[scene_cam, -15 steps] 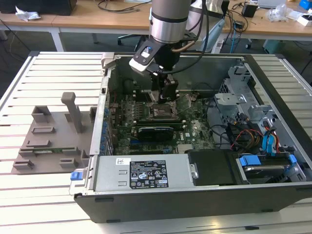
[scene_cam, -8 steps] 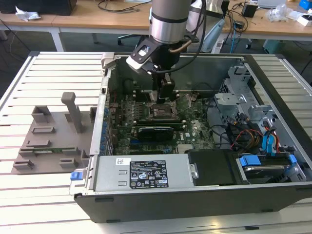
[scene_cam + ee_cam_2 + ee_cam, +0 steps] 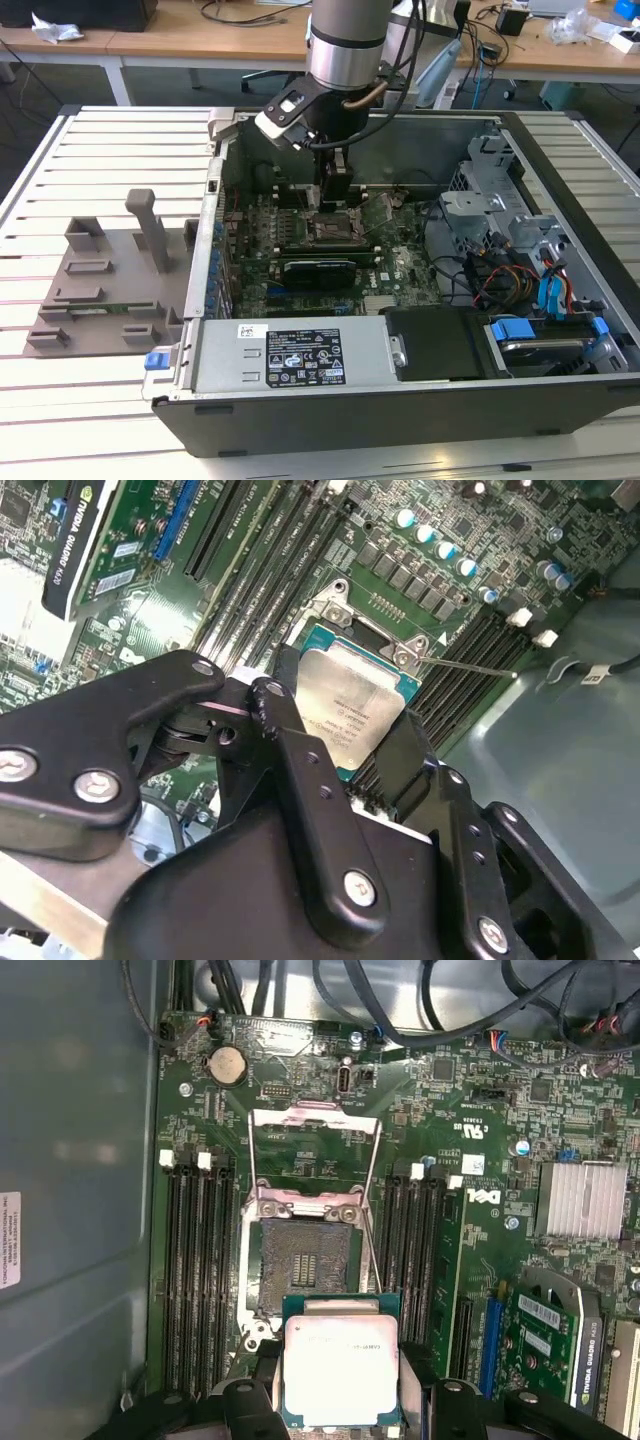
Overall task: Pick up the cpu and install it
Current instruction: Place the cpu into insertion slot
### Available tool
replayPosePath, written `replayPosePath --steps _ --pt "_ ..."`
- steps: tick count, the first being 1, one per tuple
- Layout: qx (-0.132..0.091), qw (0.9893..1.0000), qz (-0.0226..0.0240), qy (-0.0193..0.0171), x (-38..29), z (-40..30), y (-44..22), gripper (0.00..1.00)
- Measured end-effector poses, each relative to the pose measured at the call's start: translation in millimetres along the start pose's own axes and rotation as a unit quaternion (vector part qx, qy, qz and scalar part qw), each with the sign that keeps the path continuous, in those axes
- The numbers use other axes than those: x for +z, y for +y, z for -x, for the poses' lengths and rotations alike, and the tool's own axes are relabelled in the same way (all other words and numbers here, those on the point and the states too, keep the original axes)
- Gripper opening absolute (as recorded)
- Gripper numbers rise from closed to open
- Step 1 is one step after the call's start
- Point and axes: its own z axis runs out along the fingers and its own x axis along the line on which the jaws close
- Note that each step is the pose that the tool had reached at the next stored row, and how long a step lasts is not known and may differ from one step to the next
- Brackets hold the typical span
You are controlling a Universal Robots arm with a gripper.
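The cpu is gripped flat between the fingers of the gripper, which are closed against two opposite edges. It is held above the motherboard, at the edge of the open socket, and is not seated in it. The socket's load frame is swung open.

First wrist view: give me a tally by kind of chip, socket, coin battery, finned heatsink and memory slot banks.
Processor chip, held in the claw: 1
Open socket: 1
Coin battery: 1
Finned heatsink: 1
Memory slot banks: 2
Total: 6
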Motion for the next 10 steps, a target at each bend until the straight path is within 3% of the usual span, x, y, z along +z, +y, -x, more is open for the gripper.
replayPosePath --steps 6,10 --pt "0.001 1.0000 0.0000 0.0001 0.8 0.0 0.0 0.55" --pt "0.001 1.0000 -0.0001 -0.0001 4.8 -0.4 0.9 0.55"
